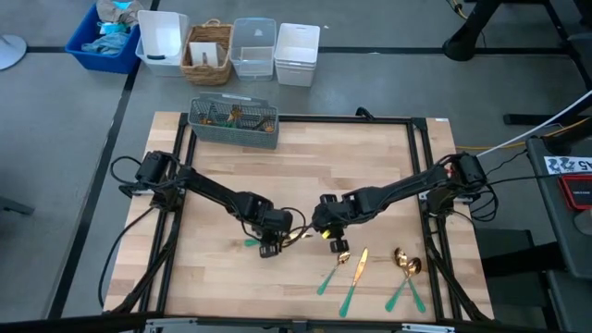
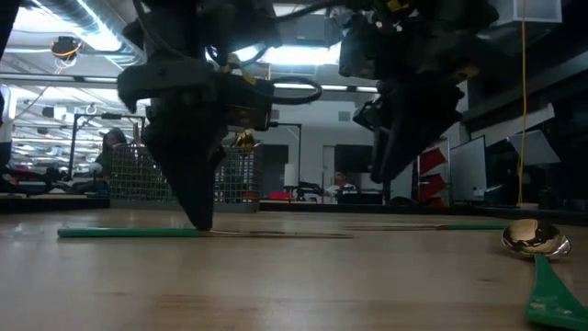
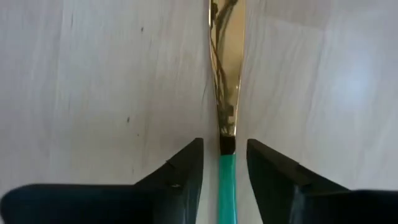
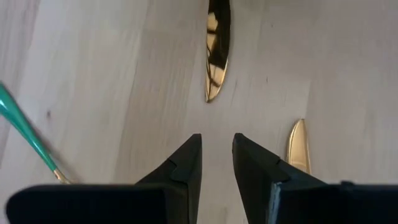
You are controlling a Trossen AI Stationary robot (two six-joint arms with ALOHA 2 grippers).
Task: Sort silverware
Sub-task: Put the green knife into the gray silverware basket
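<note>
A gold-bladed piece of silverware with a teal handle (image 1: 252, 242) lies flat on the table. My left gripper (image 3: 225, 149) is open, pointing down, with one finger on either side of the spot where blade meets handle (image 3: 227, 146). Its tips reach the tabletop (image 2: 197, 223). My right gripper (image 4: 217, 146) hangs above the table (image 2: 404, 156), slightly open and empty, beside the left one (image 1: 333, 233). A gold blade tip (image 4: 216, 68) lies ahead of it. More silverware lies toward the near right: a knife (image 1: 356, 277) and three spoons (image 1: 404, 268).
A grey mesh caddy (image 1: 234, 122) holding some silverware stands at the table's far left edge. Bins and a wicker basket (image 1: 208, 54) sit beyond the table. A spoon bowl (image 2: 536, 239) lies near the low camera. Bare wood (image 1: 213, 287) lies near left.
</note>
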